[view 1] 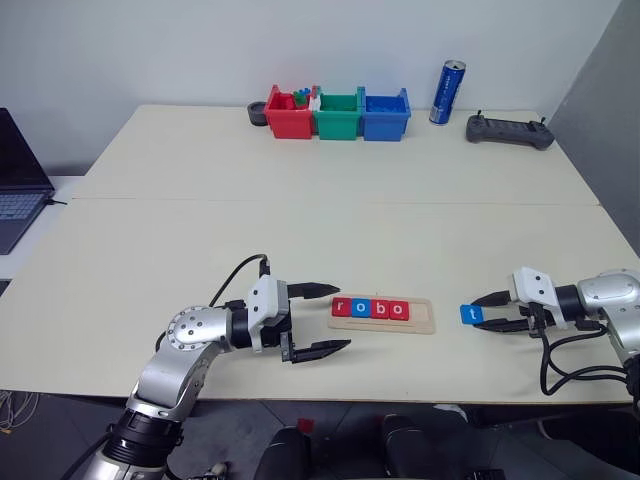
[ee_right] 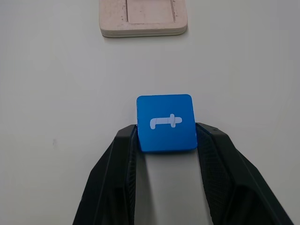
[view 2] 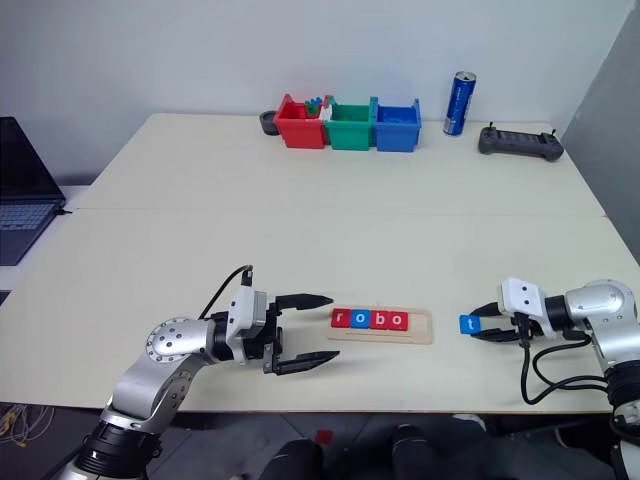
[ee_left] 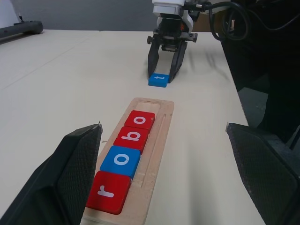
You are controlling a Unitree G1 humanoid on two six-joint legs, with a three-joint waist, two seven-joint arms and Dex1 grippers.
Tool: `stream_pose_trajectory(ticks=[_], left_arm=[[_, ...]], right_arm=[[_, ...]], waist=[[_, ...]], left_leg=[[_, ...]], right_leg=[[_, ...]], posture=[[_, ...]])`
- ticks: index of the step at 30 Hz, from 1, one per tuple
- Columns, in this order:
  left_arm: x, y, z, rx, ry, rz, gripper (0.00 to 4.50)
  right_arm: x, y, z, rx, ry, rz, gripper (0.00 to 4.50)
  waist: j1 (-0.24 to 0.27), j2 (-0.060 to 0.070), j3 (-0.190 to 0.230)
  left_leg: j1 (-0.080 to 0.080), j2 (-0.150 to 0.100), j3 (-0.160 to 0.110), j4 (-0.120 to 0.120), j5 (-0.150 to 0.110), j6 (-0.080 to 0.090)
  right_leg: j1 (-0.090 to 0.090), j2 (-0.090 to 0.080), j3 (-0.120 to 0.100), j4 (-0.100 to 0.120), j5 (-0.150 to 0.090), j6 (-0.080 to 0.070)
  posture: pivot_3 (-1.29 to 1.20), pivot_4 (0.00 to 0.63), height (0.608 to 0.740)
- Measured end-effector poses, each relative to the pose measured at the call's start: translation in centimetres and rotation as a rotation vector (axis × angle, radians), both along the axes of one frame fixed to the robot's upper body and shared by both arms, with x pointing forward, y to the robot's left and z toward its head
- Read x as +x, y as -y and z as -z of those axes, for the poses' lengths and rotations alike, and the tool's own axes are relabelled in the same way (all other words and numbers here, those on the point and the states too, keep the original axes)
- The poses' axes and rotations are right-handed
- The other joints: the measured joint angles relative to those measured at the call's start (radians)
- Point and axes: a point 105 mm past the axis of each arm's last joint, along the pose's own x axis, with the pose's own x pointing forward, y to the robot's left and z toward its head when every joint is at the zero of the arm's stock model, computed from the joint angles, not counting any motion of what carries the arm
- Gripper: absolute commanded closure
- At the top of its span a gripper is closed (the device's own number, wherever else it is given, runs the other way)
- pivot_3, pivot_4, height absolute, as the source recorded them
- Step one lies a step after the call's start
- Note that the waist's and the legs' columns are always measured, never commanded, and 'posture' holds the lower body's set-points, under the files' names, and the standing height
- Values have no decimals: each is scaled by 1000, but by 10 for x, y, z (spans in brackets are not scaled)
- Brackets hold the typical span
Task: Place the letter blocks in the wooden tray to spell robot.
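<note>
The right gripper (ee_right: pixel 166 140) has its two black fingers (ee_right: pixel 119 159) pressed against both sides of the blue "t" block (ee_right: pixel 166 123), so it is gripping this tile. The tile appears to lie flat on the counter (view 1: pixel 300 230), not lifted yet as far as I can judge. It is near the right end of the wooden tray (view 1: pixel 422 322), but apart from it, with bare counter between.

The left gripper (view 1: pixel 320 320) stands just beside the left end of the tray with its fingers wide open, and it holds nothing. It points along the tray.

In the tray's groove four letter blocks already lie in a row, touching each other: a red "r" (ee_left: pixel 108 191), a blue "o" (ee_left: pixel 120 161), a red "b" (ee_left: pixel 132 137) and a red "o" (ee_left: pixel 139 119). The last place, at the right end of the groove, is free.

So, in my judgement, the task is mostly done: "robo" is spelled, and only the "t" is left to be carried and placed after the second "o".

At the far edge of the counter stand red, green and blue bins (view 1: pixel 338 115), a blue can (view 1: pixel 447 92) and a dark controller (view 1: pixel 508 131).
</note>
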Motion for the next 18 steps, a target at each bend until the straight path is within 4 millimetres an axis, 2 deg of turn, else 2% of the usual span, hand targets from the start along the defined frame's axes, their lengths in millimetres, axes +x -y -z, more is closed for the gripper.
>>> stream_pose_trajectory(ticks=[3,8,14,18], left_arm=[[0,0,0,1,1,0,0],[0,0,0,1,2,0,0],[0,0,0,1,2,0,0],[0,-1,0,1,2,-1,0]], right_arm=[[2,-9,-8,15,6,-9,3033],[6,-48,-38,105,65,-60,3033],[0,-73,-32,133,49,-61,3033],[-2,-79,-26,115,50,-66,3033]], waist=[[-1,0,0],[1,0,0],[8,0,0],[9,0,0]], left_leg=[[0,0,0,0,0,0],[0,0,-1,0,0,0],[-1,0,-1,0,0,0],[-1,0,-1,0,0,0]], right_leg=[[0,0,0,0,0,0],[0,0,-1,0,0,0],[-1,0,-1,-1,0,0],[-1,0,-1,0,0,0]], posture=[[0,150,740],[0,150,740],[0,150,740],[0,150,740]])
